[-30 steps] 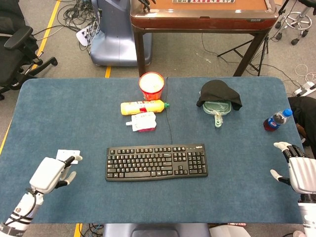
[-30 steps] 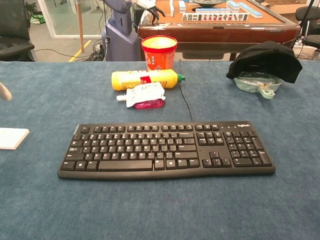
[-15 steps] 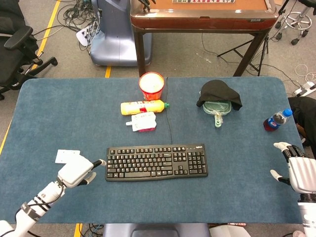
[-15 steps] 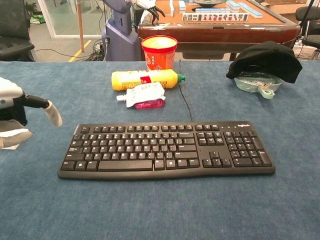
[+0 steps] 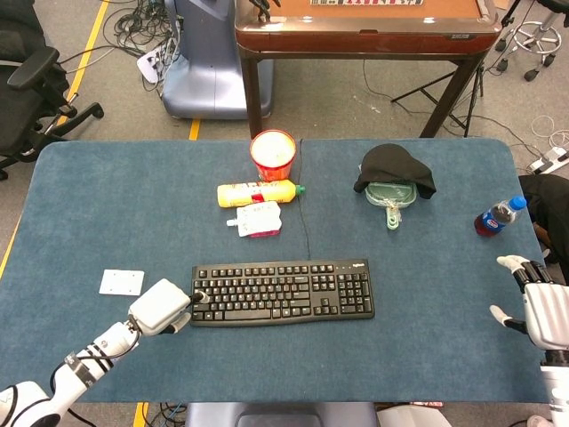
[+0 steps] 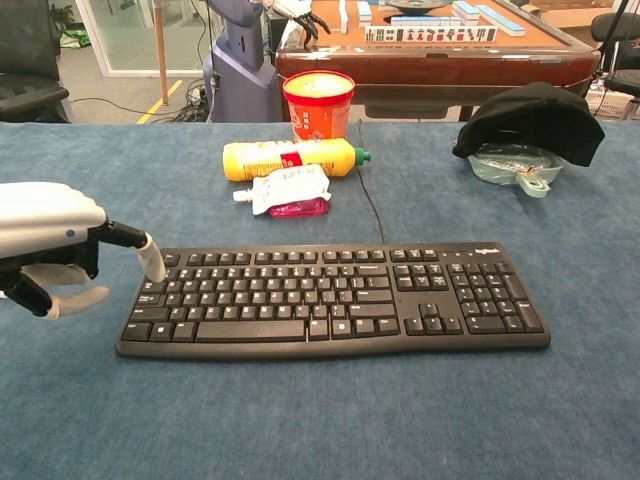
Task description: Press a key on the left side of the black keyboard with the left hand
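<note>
The black keyboard (image 5: 293, 289) lies flat at the front middle of the blue table, also in the chest view (image 6: 340, 295). My left hand (image 5: 160, 307) is at the keyboard's left end, one finger stretched out and the others curled in. In the chest view the left hand (image 6: 45, 235) holds that fingertip (image 6: 155, 268) just over the leftmost keys; whether it touches them I cannot tell. My right hand (image 5: 542, 307) rests far off at the table's front right corner, fingers spread and empty.
A white card (image 5: 122, 282) lies left of the keyboard. Behind it are a pouch (image 5: 256, 219), a yellow bottle (image 5: 256, 192), a red cup (image 5: 272, 153) and the keyboard's cable (image 5: 305, 222). A black cloth (image 5: 396, 169) and a cola bottle (image 5: 499, 216) sit at right.
My left hand has swept right from beside the white card to the keyboard's left end, its outstretched finger now over the leftmost keys. The right hand has barely moved.
</note>
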